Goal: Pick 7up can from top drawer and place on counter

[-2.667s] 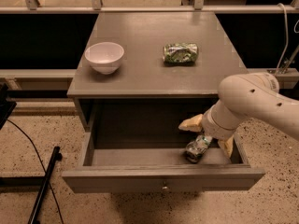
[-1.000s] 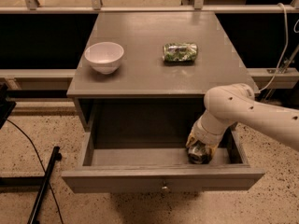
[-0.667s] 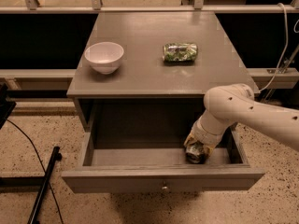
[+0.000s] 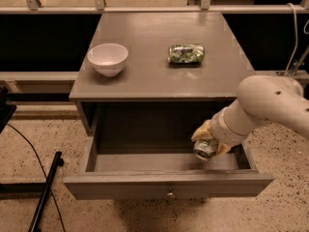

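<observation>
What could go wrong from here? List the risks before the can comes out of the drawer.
1. The tool, low at the right side of the open top drawer, holds the 7up can tilted, so it could slip during the lift.
2. The counter has its front edge close above the arm, and the lift may clip it.
3. The white bowl and green can already sit on the counter, so aim for a bare spot.

Tool (image 4: 211,140) gripping 7up can (image 4: 204,149) in top drawer (image 4: 145,185), R side; bowl (image 4: 108,58), green can (image 4: 186,53) on counter (image 4: 145,30).

No writing is legible, even on the 7up can (image 4: 205,150); the end effector (image 4: 210,144) clasps it. Both are at the right end of the top drawer (image 4: 166,180).
</observation>
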Tool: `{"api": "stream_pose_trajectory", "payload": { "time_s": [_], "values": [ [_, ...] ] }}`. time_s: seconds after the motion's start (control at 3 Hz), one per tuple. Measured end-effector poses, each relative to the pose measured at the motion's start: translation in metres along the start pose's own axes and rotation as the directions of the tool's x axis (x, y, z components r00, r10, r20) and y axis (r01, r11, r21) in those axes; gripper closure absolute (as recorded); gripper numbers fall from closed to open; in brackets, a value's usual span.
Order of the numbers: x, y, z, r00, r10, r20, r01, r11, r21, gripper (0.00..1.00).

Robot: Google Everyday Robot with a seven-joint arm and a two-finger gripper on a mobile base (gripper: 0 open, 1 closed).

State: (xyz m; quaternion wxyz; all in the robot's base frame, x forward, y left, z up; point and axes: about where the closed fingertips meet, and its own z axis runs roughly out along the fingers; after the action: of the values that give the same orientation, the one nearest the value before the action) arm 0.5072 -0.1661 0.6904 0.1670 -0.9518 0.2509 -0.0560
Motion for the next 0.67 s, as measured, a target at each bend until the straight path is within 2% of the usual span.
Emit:
{"api": "stream_pose_trajectory", "payload": {
  "time_s": [0.33,0.67],
  "values": [
    [-0.015,-0.008,-0.057,0.996,-0.058,-0.067,0.061,0.9967,0.053,0.69],
    [-0.019,-0.017,-0.107,0.985,-0.101,-0.139,0.108,0.9930,0.048,0.67]
  ]
}}
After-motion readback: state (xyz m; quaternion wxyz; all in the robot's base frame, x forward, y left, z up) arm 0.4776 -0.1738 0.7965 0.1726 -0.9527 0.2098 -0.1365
